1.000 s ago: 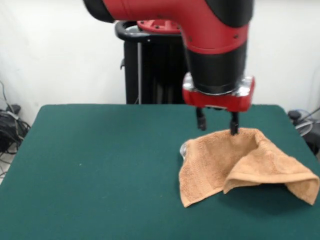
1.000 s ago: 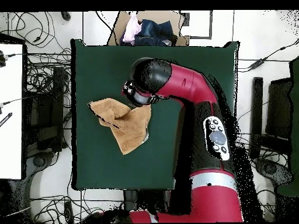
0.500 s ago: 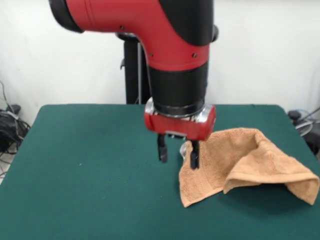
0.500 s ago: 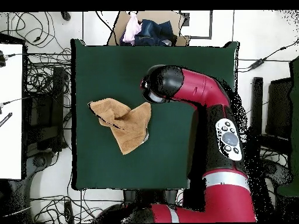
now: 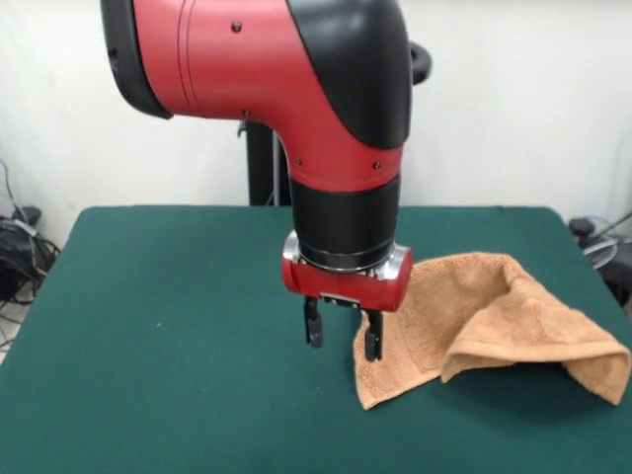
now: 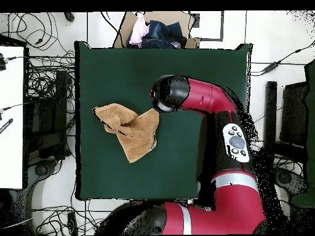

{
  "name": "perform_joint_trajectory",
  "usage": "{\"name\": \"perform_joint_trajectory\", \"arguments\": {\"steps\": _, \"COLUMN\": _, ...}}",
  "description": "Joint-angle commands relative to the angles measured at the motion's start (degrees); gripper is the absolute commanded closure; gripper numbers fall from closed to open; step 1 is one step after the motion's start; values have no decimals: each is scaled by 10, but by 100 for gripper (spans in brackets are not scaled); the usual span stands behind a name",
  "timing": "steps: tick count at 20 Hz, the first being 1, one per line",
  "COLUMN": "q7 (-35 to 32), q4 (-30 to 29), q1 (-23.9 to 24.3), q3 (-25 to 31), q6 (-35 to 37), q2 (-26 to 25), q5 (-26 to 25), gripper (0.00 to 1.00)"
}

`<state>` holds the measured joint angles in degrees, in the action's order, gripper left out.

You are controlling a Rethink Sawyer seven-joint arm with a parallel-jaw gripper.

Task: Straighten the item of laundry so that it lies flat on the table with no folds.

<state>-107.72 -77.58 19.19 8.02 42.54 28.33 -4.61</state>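
Observation:
The orange-tan towel [image 5: 484, 316] lies crumpled on the right part of the dark green table [image 5: 178, 296]. Its right side is folded over into a raised hump and its left corner lies flat. In the overhead view the towel [image 6: 132, 129] sits at the left middle of the table [image 6: 123, 67]. My gripper [image 5: 343, 331] is open and empty. It hangs low at the towel's left edge, with one finger [image 5: 372, 337] in front of the cloth and the other [image 5: 313, 324] over bare felt. In the overhead view the arm's wrist [image 6: 167, 95] hides the gripper.
The black pedestal [image 5: 262, 168] stands behind the table's far edge. A cardboard box of clothes [image 6: 157, 31] sits beyond the table's top edge in the overhead view. Cables lie on the floor at the left [image 5: 20, 247]. A white desk [image 6: 11, 117] stands at the left.
The gripper has moved from above the towel's back edge to its left edge and come lower. It stays open. The towel has not moved.

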Motion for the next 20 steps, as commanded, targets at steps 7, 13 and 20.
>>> {"name": "perform_joint_trajectory", "arguments": {"steps": 7, "q7": -1, "q4": -68, "q1": -2, "q3": 56, "q6": -44, "q2": -37, "q5": -12, "gripper": 0}}
{"name": "perform_joint_trajectory", "arguments": {"steps": 13, "q7": -7, "q4": -96, "q1": 0, "q3": 57, "q6": -41, "q2": -16, "q5": -6, "gripper": 0}}
{"name": "perform_joint_trajectory", "arguments": {"steps": 20, "q7": -13, "q4": -107, "q1": 4, "q3": 66, "q6": -70, "q2": -29, "q5": -2, "gripper": 0}}
